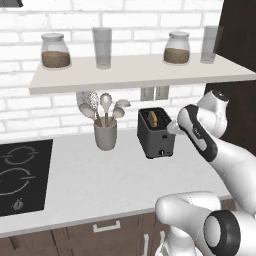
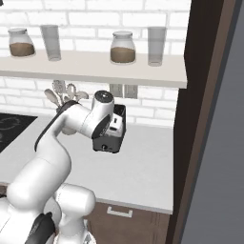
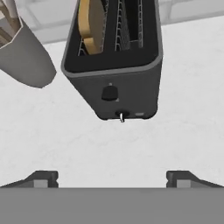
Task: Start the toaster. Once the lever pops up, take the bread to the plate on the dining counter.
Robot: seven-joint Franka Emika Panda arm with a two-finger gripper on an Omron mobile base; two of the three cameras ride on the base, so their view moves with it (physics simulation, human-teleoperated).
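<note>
The dark grey toaster stands on the grey worktop against the brick wall, also seen from above and in front. A tan slice of bread sits in its left slot, its top edge showing. A round knob and a small lever sit low on the toaster's front. My gripper is open, hovering in front of and above the toaster with nothing between its fingertips. In the right base view my arm covers much of the toaster. The plate and the dining counter are out of view.
A grey utensil cup with spoons stands left of the toaster. A black hob lies at the far left. A shelf with jars and glasses hangs overhead. A dark tall panel bounds the worktop on the right.
</note>
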